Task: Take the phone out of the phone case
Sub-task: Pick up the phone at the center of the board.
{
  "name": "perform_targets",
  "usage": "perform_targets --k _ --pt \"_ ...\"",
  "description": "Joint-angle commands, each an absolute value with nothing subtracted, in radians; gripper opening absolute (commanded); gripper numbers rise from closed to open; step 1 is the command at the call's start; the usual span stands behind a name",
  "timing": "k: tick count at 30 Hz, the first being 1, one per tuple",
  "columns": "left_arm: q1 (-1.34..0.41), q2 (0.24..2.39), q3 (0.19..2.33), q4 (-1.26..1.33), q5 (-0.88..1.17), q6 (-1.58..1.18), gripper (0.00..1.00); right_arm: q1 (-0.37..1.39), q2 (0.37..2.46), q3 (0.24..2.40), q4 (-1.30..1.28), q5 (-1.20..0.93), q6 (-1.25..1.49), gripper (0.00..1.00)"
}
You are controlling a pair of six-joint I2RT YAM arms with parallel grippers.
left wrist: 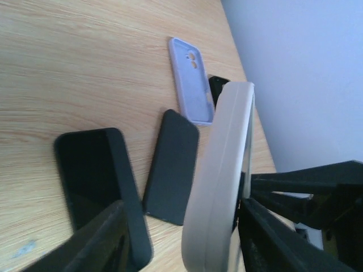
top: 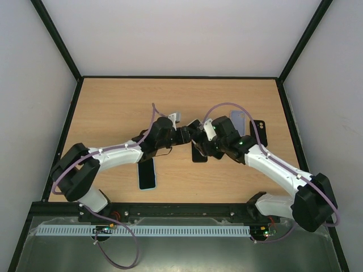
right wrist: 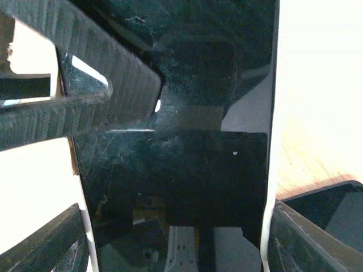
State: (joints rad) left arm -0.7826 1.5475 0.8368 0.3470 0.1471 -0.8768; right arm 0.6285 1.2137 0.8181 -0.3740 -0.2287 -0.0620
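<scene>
Right gripper pinching phone by its edges; left gripper spread, straddling case rim.

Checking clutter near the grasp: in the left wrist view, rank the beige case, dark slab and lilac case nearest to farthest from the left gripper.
1. beige case, upright inside the left gripper.
2. dark slab, flat, just left.
3. lilac case, flat, farther back.
</scene>
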Motion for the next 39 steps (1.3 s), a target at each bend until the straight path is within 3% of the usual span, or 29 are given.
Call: perform_targets --k 1,6,12,17,20,21,27,31,39 --pt "-0.791 1.580 0.883 0.443 0.199 -0.905 0.47 0.618 1.167 0.824 -0.291 -0.232 0.007 0.32" --pt "-0.795 1.606 0.898 0.488 0.221 -0.912 0.26 0.618 1.153 0.816 -0.275 -0.218 0.019 0.31" --pt "-0.796 1.622 0.923 0.516 0.281 -0.879 0.08 0.618 1.149 0.819 -0.258 -0.217 0.020 0.33" --pt "-0.760 1.591 0.932 0.496 0.327 -0.832 0.02 0.617 1.148 0.852 -0.304 -0.252 -0.041 0.79" --pt "-0.703 1.541 0.923 0.451 0.393 -0.779 0.02 0.597 1.107 0.867 -0.337 -0.289 -0.062 0.97" --pt "-0.683 1.516 0.922 0.425 0.422 -0.748 0.02 0.589 1.086 0.865 -0.339 -0.303 -0.058 0.98" --pt "-0.568 1.365 0.883 0.312 0.620 -0.564 0.02 0.523 1.025 0.894 -0.393 -0.471 -0.073 0.98" --pt "-0.529 1.291 0.874 0.279 0.815 -0.458 0.02 0.453 1.025 0.930 -0.492 -0.710 -0.191 1.00" --pt "-0.531 1.264 0.915 0.270 1.079 -0.377 0.02 0.445 1.006 0.937 -0.754 -1.042 -0.596 0.79"
